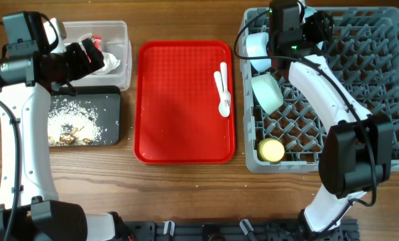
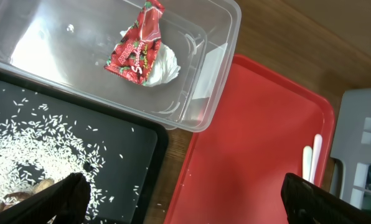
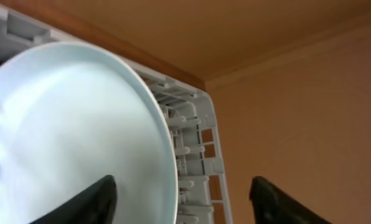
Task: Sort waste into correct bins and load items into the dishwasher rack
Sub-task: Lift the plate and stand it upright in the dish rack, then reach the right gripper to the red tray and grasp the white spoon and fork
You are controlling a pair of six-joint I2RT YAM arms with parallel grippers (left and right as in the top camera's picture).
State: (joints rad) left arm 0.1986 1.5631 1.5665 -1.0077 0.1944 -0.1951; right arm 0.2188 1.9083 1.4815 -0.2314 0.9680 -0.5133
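Our right tool (image 3: 179, 196) hangs over the far left corner of the large square grey plastic dishwasher rack (image 1: 360, 87), fingers apart on either side of the rim of the pale blue round plate (image 3: 73, 130), which stands on edge among the pegs; we judge it slotted upright to drain and save room. Nearer along the rack's left side sit the mint green bowl (image 1: 268, 92) and the small yellow cup (image 1: 272, 150).

Our left tool (image 2: 185, 199) hovers spread and empty by the clear rectangular plastic tub (image 2: 213, 50), which holds the crinkled red snack wrapper (image 2: 136, 46) on crumpled white tissue (image 2: 164, 65). The shallow black rectangular tray (image 2: 136, 162) carries the loose rice scraps (image 2: 30, 146).

The white plastic fork (image 1: 225, 104) and spoon (image 1: 219, 79) lie on the flat red serving tray (image 1: 179, 100) on the bench, not yet loaded.
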